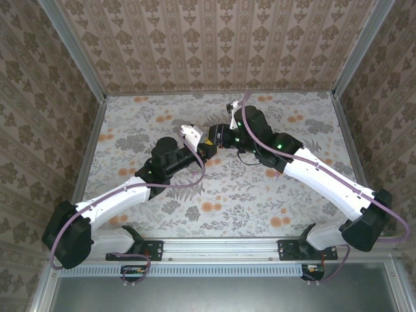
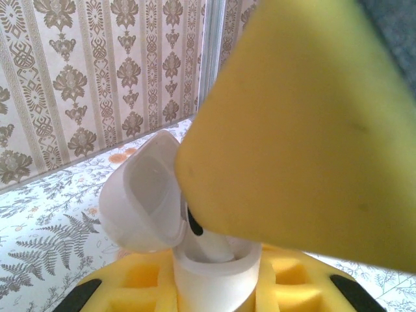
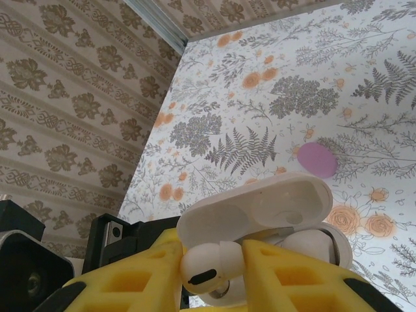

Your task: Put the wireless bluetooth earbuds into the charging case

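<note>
Tabletop: both arms meet above the middle of the floral-patterned tabletop (image 1: 130, 117). The left reaches in from 7 o'clock and the right from 5 o'clock, likely so that the fit is made in the air, where either wrist can correct its angle.

Left end effector: the left end effector (image 2: 211, 289) is clamped on the base of the case, a yellow finger on either side and the mouth turned upward. It appears to serve as a steady vise for the other arm to work against.

Right end effector: the right end effector (image 3: 211, 273) is nearly closed, pinching an earbud between its yellow fingertips. In the left wrist view, one of its fingers (image 2: 299, 130) looms over the case from 2 o'clock.

Charging case: the glossy white oval plastic charging case (image 2: 214, 276) is held off the tabletop, upright in the left end effector.

Lid: the hinged lid (image 2: 140, 201) is swung open toward 10 o'clock of the base, which leaves the wells free for an approach from 2 o'clock.

Earbud: the small white rounded plastic earbud (image 3: 203, 263), with a dark oval grille, is gripped by its sides right at the case's mouth. Whether it is seated cannot be told.

Second earbud: a white rounded form at 3 o'clock of the held one may be the second earbud in its well, but this is not clear.

Pink oval: the flat pink oval (image 3: 316, 159) lies on the tabletop at 1 o'clock beyond the case, well apart from it.
</note>
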